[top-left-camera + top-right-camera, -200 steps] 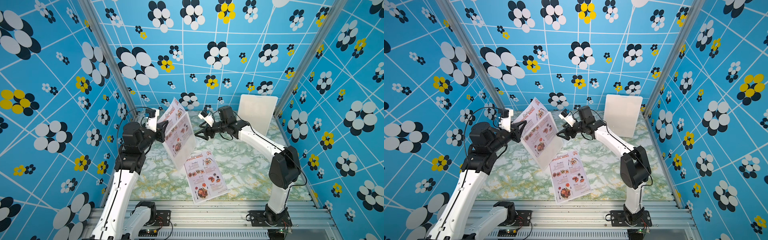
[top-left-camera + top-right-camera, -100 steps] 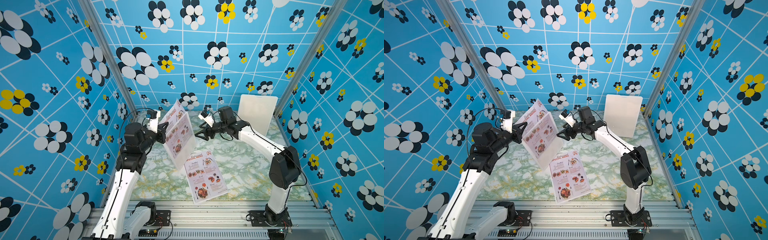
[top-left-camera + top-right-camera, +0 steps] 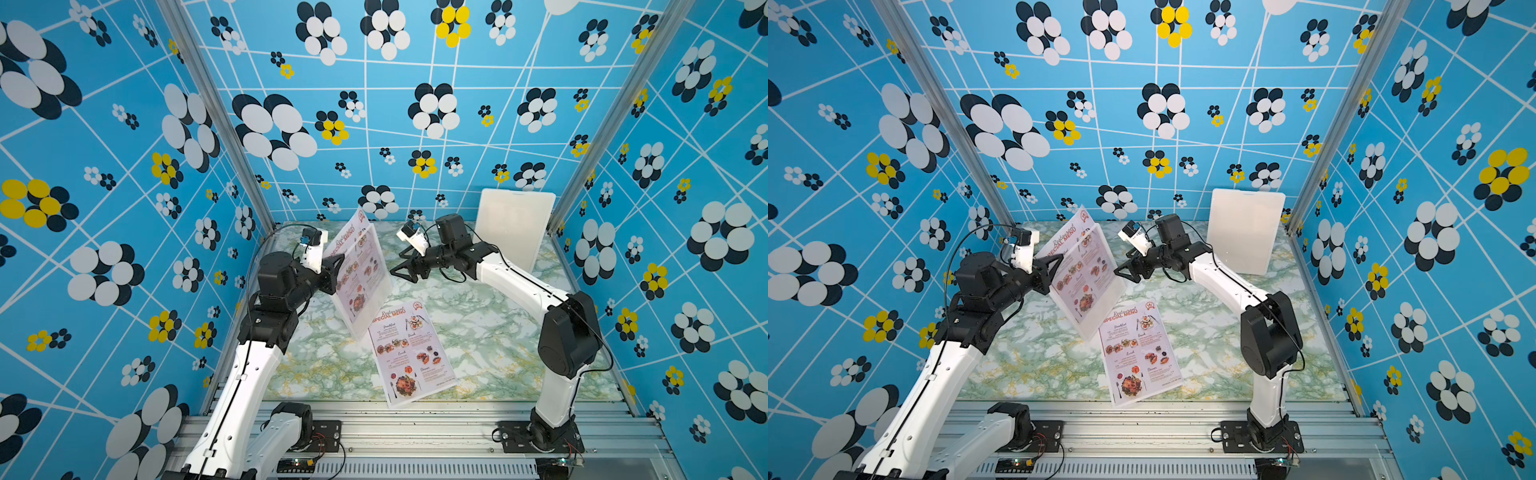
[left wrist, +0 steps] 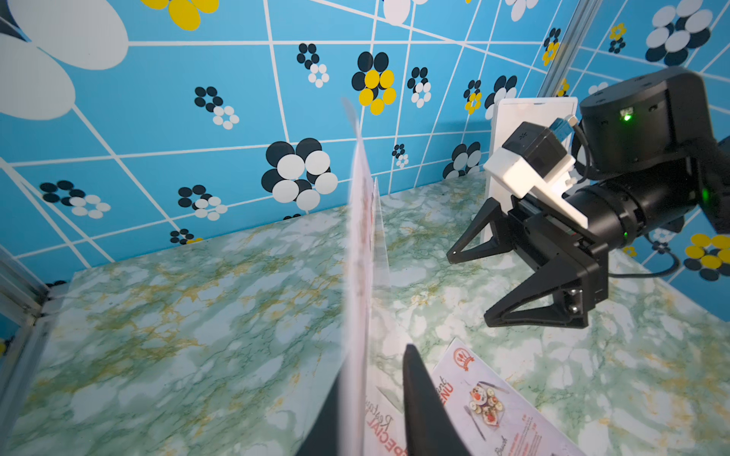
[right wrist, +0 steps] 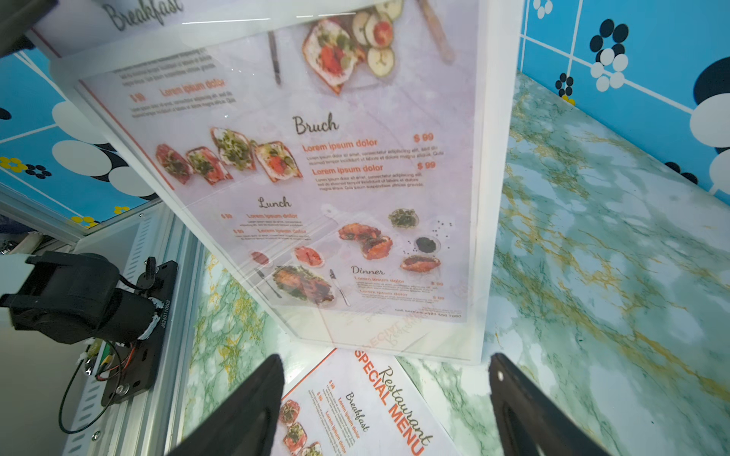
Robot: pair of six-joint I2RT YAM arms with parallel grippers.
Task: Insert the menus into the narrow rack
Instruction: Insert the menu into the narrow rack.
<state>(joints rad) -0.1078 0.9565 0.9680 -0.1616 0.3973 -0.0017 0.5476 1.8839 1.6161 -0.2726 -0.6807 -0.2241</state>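
You have one menu [image 3: 358, 266] standing in the clear rack [image 3: 365, 329], which tilts on the marble table [image 3: 478, 332]. Its red header shows above the rack's rim. The other menu [image 3: 409, 353] lies flat just in front, its near edge out over the metal rail [image 3: 415, 415].

These sheets are thin, glossy and light. They will bow under their own weight and slide between smooth pads, so pinch a long edge near its middle, firmly but shallowly. For the flat one, I judge the overhanging edge the only easy purchase, since elsewhere it lies flush with the table.

Your left gripper [image 4: 373, 367] straddles the upright sheet's edge with its jaws parted. The left wrist view shows table between the sheet and one finger [image 4: 418, 395], which neither top view resolves. The sheet blurs that close, so I cannot say whether it touches the opposite finger.

Your right gripper [image 4: 470, 286] hangs spread wide and empty, just beside the rack's face. The right wrist view shows the print through the clear front, reaching nearly to the rack's foot.
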